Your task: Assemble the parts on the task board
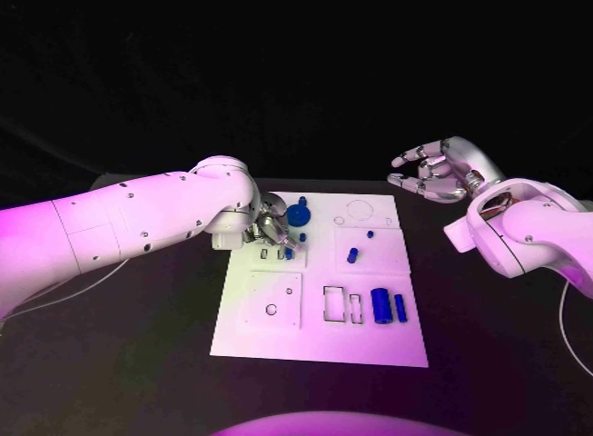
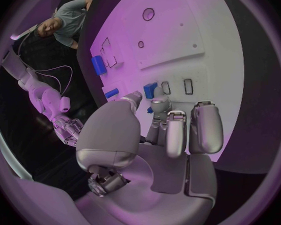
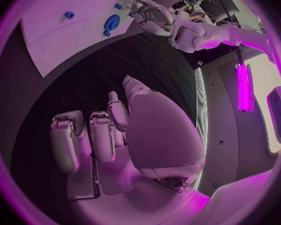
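Near edge of task board: two blue cylinders lying beside empty slots. Mid-board: left hand down among small blue parts; grasp cannot be told. Far right: right hand raised off the surface, fingers curled, empty. Risk: left fingers could knock neighbouring pieces askew.

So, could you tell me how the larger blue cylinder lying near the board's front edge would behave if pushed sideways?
The larger blue cylinder lies on its side on the flat white task board, so it would probably roll. It looks rigid and smooth, likely light, perhaps slippery to pinch.
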`<state>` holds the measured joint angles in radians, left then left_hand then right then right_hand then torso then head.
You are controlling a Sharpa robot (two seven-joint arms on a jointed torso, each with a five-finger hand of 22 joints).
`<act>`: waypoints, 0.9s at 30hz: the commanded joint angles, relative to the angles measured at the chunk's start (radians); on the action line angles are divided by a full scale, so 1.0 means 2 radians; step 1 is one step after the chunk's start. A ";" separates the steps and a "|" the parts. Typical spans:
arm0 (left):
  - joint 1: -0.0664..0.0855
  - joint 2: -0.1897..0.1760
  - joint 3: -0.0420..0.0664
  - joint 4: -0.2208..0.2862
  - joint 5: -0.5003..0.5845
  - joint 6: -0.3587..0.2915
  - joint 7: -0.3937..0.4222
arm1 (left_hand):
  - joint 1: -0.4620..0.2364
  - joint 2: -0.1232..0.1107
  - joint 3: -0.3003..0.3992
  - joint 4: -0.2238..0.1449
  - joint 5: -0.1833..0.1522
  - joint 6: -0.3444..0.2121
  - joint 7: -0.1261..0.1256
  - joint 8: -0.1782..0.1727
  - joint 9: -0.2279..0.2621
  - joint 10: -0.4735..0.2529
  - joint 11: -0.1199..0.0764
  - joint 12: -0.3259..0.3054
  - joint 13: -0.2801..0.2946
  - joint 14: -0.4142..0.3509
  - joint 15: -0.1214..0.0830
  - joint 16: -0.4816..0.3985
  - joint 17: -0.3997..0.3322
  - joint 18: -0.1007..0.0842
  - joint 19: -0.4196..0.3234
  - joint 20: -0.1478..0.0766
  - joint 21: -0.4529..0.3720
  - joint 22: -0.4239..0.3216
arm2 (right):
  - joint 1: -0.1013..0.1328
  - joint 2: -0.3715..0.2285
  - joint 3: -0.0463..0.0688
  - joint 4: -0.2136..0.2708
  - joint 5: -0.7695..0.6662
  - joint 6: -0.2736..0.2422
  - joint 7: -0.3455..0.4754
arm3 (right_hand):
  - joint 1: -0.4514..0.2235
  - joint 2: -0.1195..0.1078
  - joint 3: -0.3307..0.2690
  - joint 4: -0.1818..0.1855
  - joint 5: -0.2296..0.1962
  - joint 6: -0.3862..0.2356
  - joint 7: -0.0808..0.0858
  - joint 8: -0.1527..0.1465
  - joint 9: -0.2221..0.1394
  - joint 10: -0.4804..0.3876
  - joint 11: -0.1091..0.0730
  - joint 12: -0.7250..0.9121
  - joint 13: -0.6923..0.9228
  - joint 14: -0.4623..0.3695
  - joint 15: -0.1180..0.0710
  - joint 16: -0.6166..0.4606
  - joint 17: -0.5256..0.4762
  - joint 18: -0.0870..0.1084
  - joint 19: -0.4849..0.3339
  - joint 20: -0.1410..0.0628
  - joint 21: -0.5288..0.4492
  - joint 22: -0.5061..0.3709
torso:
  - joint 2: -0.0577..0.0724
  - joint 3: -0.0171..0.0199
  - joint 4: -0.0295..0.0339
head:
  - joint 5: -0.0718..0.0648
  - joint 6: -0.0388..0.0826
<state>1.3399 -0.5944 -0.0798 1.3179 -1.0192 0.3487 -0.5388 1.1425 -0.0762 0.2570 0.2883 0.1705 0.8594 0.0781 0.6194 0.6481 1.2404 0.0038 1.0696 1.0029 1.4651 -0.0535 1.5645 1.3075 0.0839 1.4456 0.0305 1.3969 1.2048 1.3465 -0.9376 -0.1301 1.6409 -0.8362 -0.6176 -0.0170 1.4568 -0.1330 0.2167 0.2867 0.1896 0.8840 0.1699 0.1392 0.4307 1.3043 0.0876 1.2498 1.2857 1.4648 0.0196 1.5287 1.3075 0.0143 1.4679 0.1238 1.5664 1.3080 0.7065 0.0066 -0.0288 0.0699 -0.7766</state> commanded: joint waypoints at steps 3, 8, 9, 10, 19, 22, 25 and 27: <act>0.000 0.002 -0.001 -0.001 0.006 0.011 0.000 | 0.009 0.001 0.006 0.000 0.002 -0.003 0.000 0.001 0.002 0.000 0.000 0.003 0.002 0.053 -0.003 0.003 0.132 -0.008 0.003 0.000 0.004 0.002 | 0.000 0.000 0.000 0.000 -0.007 0.007 -0.002 | -0.005 -0.002 0.003 0.001 0.002 -0.003 0.001 0.002 -0.001 -0.002 -0.001 -0.001 -0.001 0.040 -0.004 -0.002 0.083 -0.007 0.051 -0.004 0.002 0.131 | 0.000 0.0003 -0.0001 | -0.001 -0.001; 0.000 0.002 -0.001 -0.003 0.007 0.011 0.000 | 0.020 0.004 0.019 0.000 0.002 -0.003 -0.001 -0.001 0.005 0.000 -0.001 0.004 0.003 0.053 -0.004 0.003 0.132 -0.008 0.003 0.000 0.005 0.005 | 0.000 0.001 0.000 0.000 -0.007 0.007 -0.002 | -0.005 -0.002 0.003 0.001 0.002 -0.003 0.001 0.002 -0.001 -0.002 -0.001 -0.001 -0.001 0.040 -0.004 -0.002 0.083 -0.007 0.051 -0.004 0.002 0.131 | 0.000 0.0005 0.0003 | -0.002 -0.002; 0.000 0.002 -0.001 -0.003 0.008 0.012 0.000 | 0.023 0.004 0.022 -0.001 0.002 -0.003 -0.001 -0.001 0.005 0.000 -0.001 0.004 0.003 0.053 -0.004 0.003 0.132 -0.008 0.003 0.000 0.006 0.005 | 0.000 0.001 0.000 0.000 -0.007 0.007 -0.002 | -0.005 -0.002 0.003 0.001 0.002 -0.003 0.001 0.002 -0.001 -0.002 -0.001 -0.001 -0.001 0.040 -0.004 -0.002 0.083 -0.007 0.051 -0.004 0.002 0.131 | 0.000 0.0004 0.0004 | -0.002 -0.002; 0.000 0.002 -0.001 -0.003 0.008 0.013 0.000 | 0.026 0.004 0.026 -0.001 0.002 -0.004 -0.001 -0.001 0.006 0.000 -0.001 0.004 0.003 0.053 -0.004 0.003 0.132 -0.008 0.003 0.000 0.006 0.005 | 0.000 0.001 0.000 0.000 -0.007 0.008 -0.002 | -0.005 -0.002 0.003 0.001 0.002 -0.003 0.001 0.002 -0.001 -0.002 -0.001 -0.001 -0.001 0.040 -0.004 -0.002 0.083 -0.007 0.051 -0.004 0.002 0.131 | 0.000 0.0004 0.0005 | -0.002 -0.002; 0.000 0.002 -0.001 -0.003 0.013 0.015 0.001 | 0.060 -0.004 0.080 -0.008 0.002 -0.003 -0.003 -0.004 0.016 0.000 -0.003 0.004 0.004 0.053 -0.006 0.003 0.132 -0.009 0.003 -0.002 0.008 0.009 | -0.001 0.002 0.000 -0.001 -0.007 0.009 -0.002 | -0.005 -0.002 0.003 0.001 0.002 -0.003 0.001 0.002 -0.001 -0.002 -0.001 -0.001 -0.001 0.040 -0.004 -0.002 0.083 -0.007 0.051 -0.004 0.002 0.131 | 0.000 0.0001 0.0005 | -0.001 -0.004; 0.000 0.002 -0.001 -0.002 0.018 0.013 0.002 | 0.075 -0.011 0.124 -0.022 0.002 -0.005 -0.003 -0.003 0.023 0.001 -0.004 0.003 0.004 0.053 -0.007 0.003 0.132 -0.009 0.003 -0.003 0.009 0.012 | -0.001 0.002 0.000 -0.001 -0.007 0.009 -0.002 | -0.005 -0.002 0.003 0.001 0.002 -0.003 0.001 0.002 -0.001 -0.002 -0.001 -0.001 -0.001 0.040 -0.004 -0.002 0.083 -0.007 0.051 -0.004 0.002 0.131 | 0.000 0.0002 0.0003 | -0.001 -0.004; 0.000 0.001 -0.001 -0.002 0.027 0.008 0.003 | 0.077 -0.021 0.178 -0.042 0.002 -0.008 -0.001 0.002 0.035 0.004 -0.004 0.004 0.006 0.053 -0.006 0.003 0.132 -0.009 0.003 -0.003 0.010 0.014 | -0.001 0.001 0.000 -0.001 -0.007 0.009 -0.002 | -0.005 -0.002 0.003 0.001 0.002 -0.003 0.001 0.002 -0.001 -0.002 -0.001 -0.001 -0.001 0.040 -0.004 -0.002 0.083 -0.007 0.051 -0.004 0.002 0.131 | 0.000 0.0003 0.0002 | -0.001 -0.004; 0.000 0.000 -0.001 -0.002 0.036 0.002 0.004 | 0.070 -0.025 0.207 -0.053 0.003 -0.008 -0.004 0.009 0.047 0.008 -0.004 0.006 0.008 0.053 -0.007 0.003 0.132 -0.009 0.003 -0.002 0.010 0.014 | -0.001 0.001 0.000 -0.001 -0.007 0.008 -0.002 | -0.005 -0.002 0.003 0.001 0.002 -0.003 0.001 0.002 -0.001 -0.002 -0.001 -0.001 -0.001 0.040 -0.004 -0.002 0.083 -0.007 0.051 -0.004 0.002 0.131 | 0.000 0.0003 0.0003 | -0.001 -0.004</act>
<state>1.3398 -0.5941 -0.0824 1.3122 -0.9876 0.3582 -0.5382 1.2887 -0.1206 0.5581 0.2803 0.1726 0.8429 0.0798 0.6299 0.6807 1.2496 -0.0053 1.0776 1.0178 1.4651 -0.0608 1.5645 1.3074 0.0839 1.4491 0.0270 1.4129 1.2330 1.3449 -0.9355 -0.1302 1.6395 -0.8382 -0.6142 -0.0208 1.4567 -0.1332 0.2167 0.2867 0.1895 0.8840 0.1699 0.1391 0.4306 1.3043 0.0877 1.2498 1.2848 1.4647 0.0196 1.5287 1.3073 0.0143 1.4679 0.1238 1.5664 1.3076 0.7061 0.0072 -0.0280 0.0672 -0.7850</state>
